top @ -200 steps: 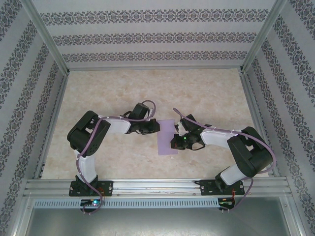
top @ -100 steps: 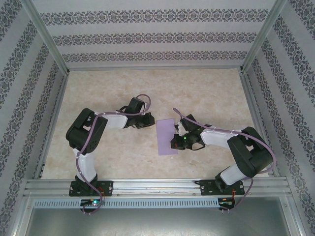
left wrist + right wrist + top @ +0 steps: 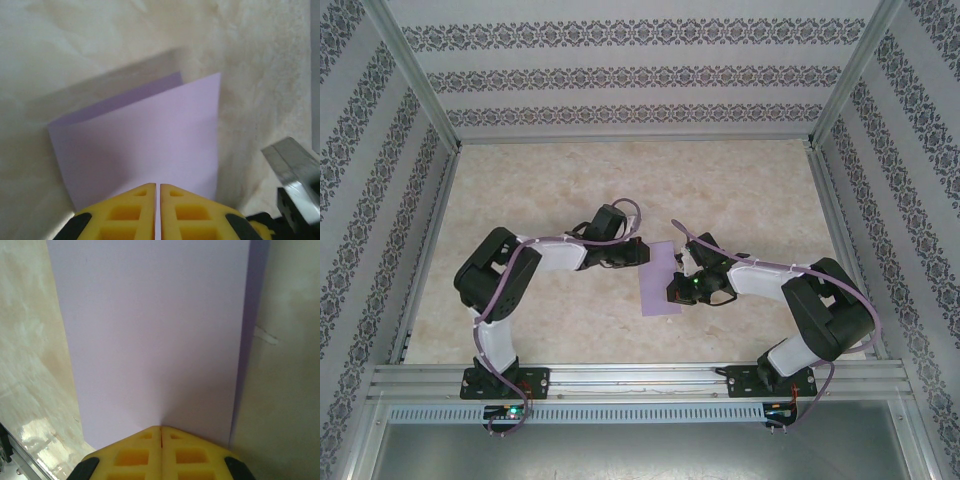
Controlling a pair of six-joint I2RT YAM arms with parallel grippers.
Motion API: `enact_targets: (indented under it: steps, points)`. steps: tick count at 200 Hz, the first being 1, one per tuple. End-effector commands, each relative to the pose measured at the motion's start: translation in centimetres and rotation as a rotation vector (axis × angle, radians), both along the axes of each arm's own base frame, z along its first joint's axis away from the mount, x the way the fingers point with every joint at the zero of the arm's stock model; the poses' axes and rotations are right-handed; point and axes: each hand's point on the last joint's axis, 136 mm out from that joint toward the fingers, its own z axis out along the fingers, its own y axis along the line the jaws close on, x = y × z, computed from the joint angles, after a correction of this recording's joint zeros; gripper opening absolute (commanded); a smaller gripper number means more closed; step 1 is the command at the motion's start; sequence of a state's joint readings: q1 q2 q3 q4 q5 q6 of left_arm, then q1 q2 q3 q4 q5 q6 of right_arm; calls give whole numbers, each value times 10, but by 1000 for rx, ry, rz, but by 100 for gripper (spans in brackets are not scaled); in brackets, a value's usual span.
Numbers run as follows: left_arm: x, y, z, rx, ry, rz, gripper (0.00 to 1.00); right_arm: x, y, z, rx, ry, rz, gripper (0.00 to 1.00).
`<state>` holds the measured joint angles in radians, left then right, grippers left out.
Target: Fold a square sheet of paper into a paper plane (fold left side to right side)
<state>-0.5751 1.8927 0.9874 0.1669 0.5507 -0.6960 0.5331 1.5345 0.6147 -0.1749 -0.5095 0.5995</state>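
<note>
The square sheet of paper (image 3: 654, 292), folded into a narrow lavender strip, lies at centre frame on the marbled table (image 3: 750, 200). At its upper left edge, the left gripper (image 3: 638, 254) has its jaws pressed nearly together. At its right edge, the right gripper (image 3: 677, 287) is fully closed, tips over the paper.

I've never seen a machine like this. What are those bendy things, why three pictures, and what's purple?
Those are two robot arms, a left arm and a right arm, bolted at the near edge of a table. The wide picture looks down from above. The other two come from a camera on each wrist, so you see each yellow claw up close. The purple thing is paper, folded in half, lying on the table. The left claw and right claw are both shut, tips at the paper; neither seems to hold it.
</note>
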Motion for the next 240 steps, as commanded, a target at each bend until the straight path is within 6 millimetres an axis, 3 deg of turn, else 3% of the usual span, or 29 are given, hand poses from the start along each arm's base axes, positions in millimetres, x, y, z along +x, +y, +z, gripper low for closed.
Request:
enact_targets:
  steps: [1,90,184,211,240]
  points:
    - [12,-10,0,-23,-18,-2,10,-22,-41,-40,-217,84,-52,0]
    - [29,18,-32,79,6,68,10,-24,-44,-41,-228,91,-54,0]
    - [71,57,-40,132,1,138,10,-28,-46,-45,-237,106,-69,0]
    - [82,64,-32,132,-13,149,10,-26,-42,-42,-208,100,-83,0]
    - [83,67,0,135,-78,146,10,-21,-35,-37,-169,87,-110,0]
